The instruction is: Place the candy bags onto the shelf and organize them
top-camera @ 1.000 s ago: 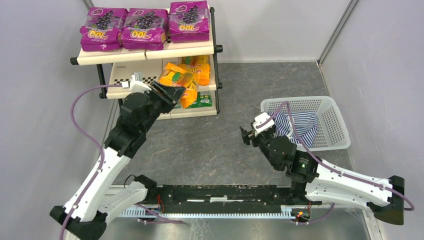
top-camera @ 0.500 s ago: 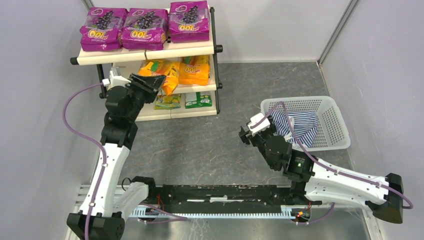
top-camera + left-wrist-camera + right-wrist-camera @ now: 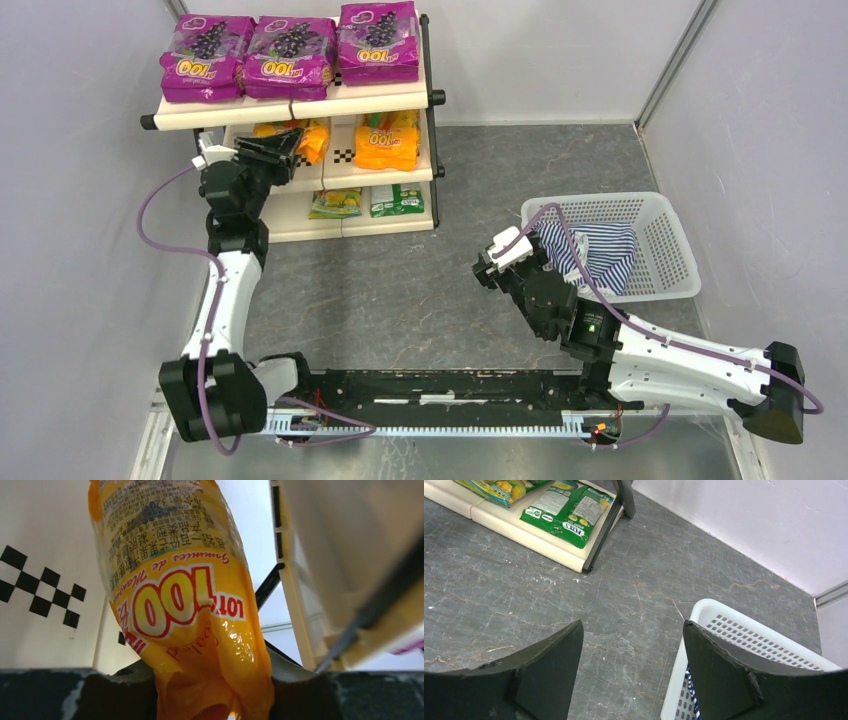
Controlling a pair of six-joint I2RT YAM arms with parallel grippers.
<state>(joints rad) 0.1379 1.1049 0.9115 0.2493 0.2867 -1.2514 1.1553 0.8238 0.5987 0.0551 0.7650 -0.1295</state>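
While the left gripper [image 3: 282,147] reaches in at the left end of the middle tier of the shelf [image 3: 300,106], its fingers are pinched on the crumpled lower end of an orange candy bag [image 3: 180,605]. The bag stands up out of the jaws, with a yellow "100" printed across it in the wrist view. A checkered strip shows to its left and the underside of the top tier to its right.

Seven bags can be counted from above. Three purple ones lie in a row on the top tier: left [image 3: 200,60], middle [image 3: 290,52] and right [image 3: 378,40], the right one sitting a little farther back. Two orange ones are on the middle tier, namely the held bag and a second orange bag [image 3: 388,142] lying at the right end. Two green ones rest side by side on the bottom tier, a yellowish-green bag [image 3: 336,203] and a darker green bag [image 3: 398,200] (its label shows clearly in the right wrist view).

The right gripper [image 3: 633,665] hangs over the grey marbled floor [image 3: 400,290], well apart from the shelf, with its two fingers spread wide and nothing between them. Just beside it stands one white mesh basket [image 3: 672,255], holding a single blue-and-white striped cloth [image 3: 600,250].
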